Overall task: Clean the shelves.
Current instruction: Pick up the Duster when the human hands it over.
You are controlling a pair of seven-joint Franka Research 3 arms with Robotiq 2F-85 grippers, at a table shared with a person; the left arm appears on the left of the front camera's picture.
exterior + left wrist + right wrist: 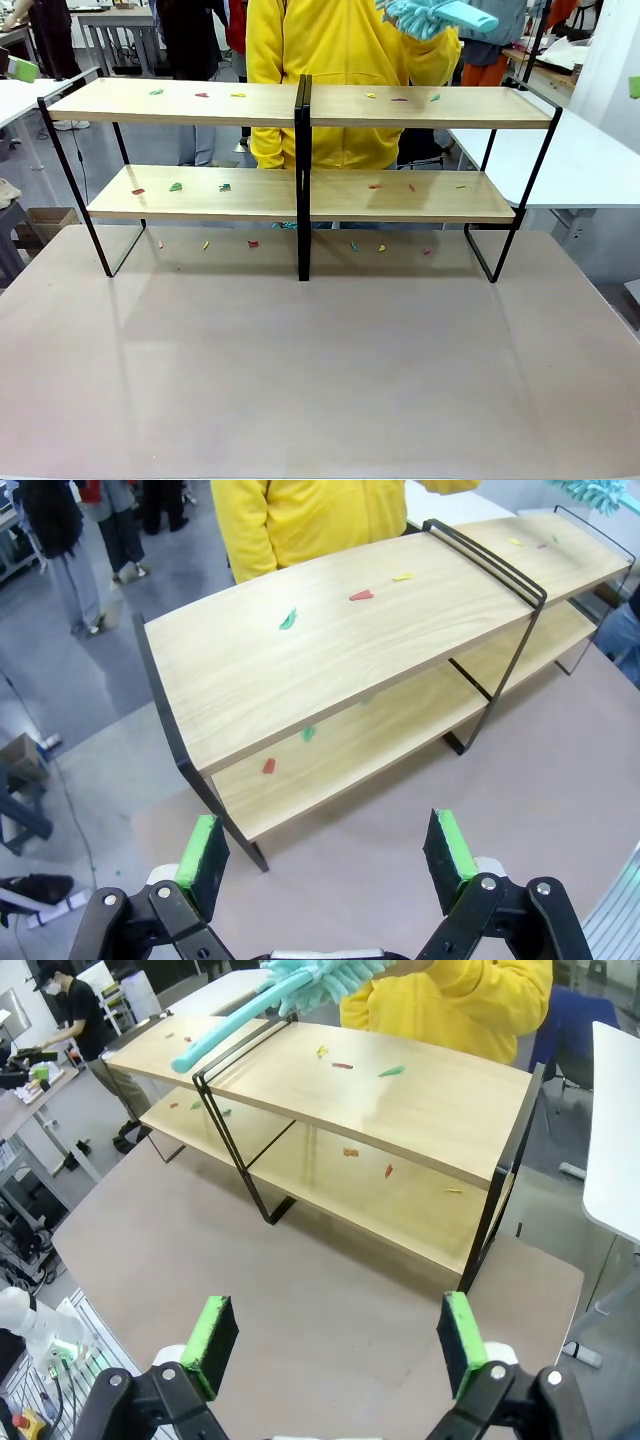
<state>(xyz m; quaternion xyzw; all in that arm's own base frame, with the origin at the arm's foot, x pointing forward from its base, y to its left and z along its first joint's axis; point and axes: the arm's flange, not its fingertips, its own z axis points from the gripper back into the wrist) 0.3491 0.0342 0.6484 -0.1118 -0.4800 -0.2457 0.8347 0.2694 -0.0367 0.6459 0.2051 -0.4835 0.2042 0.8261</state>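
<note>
Scraps (176, 186) litter shelves (270, 102); person (330, 60) holds duster (420, 17).

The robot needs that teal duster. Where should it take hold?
Grip the duster by its bare handle, near the free end; the person holds the fluffy end. It juts above the shelves, so bring the right gripper from the robot's side, fingers across it.

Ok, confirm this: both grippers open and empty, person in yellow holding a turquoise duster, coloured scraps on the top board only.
Wrong there: the front view shows coloured scraps on the top board and lower board of the shelves and on the tabletop beneath. The rest holds: left gripper and right gripper open and empty, person holding the turquoise duster.
</note>
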